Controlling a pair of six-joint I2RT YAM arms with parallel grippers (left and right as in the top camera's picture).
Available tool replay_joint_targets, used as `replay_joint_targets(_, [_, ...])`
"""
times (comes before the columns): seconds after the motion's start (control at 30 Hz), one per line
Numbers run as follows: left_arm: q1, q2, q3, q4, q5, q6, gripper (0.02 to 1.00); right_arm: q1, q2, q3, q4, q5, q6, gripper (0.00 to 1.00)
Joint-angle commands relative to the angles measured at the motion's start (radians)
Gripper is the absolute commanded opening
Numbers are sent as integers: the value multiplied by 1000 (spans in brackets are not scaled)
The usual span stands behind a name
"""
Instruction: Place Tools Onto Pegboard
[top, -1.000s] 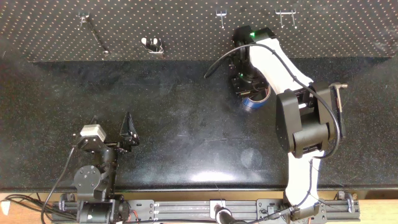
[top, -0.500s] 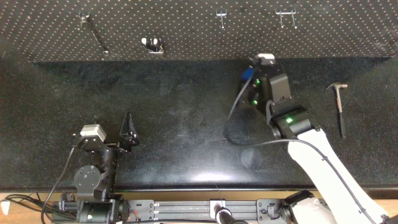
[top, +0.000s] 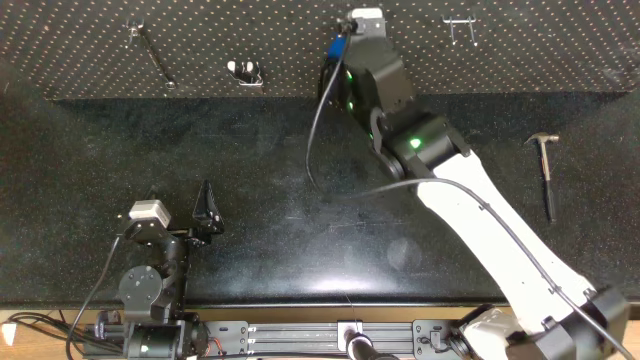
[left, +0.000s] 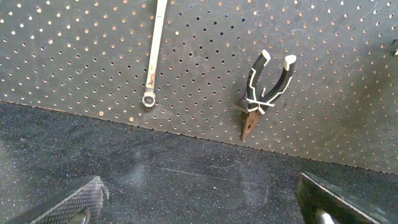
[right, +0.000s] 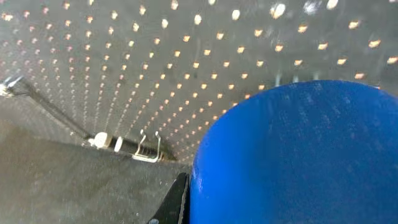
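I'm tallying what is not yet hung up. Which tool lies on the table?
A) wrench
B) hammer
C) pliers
B: the hammer lies flat on the black table at the right, while the wrench and the pliers hang on the pegboard.

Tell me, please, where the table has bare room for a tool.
The table is bare from the left gripper across to the right arm, below the wrench and pliers. Tighter: the strip between that arm and the hammer, and the board where the right gripper holds a blue roll.
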Motion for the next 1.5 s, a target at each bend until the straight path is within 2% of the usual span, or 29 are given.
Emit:
replay_joint_targets(0.03, [-3,-10,-2,-4,-8,-2,996,-3,39,63,5,51,45,73])
replay_joint_targets(0.57, [-3,-10,-2,-4,-8,-2,996,-38,185,148,75,82,63,75])
replay_joint_targets(0.83, [-3,-10,-2,-4,-8,-2,993,-38,202,148,153,-3,67,75])
replay_joint_targets(1.47, [-3,-10,-2,-4,-8,-2,996,-42,234,148,198,-29,104,77])
replay_joint_targets(1.5, [-3,-10,-2,-4,-8,-2,996,-42,234,148,198,-29,105,143])
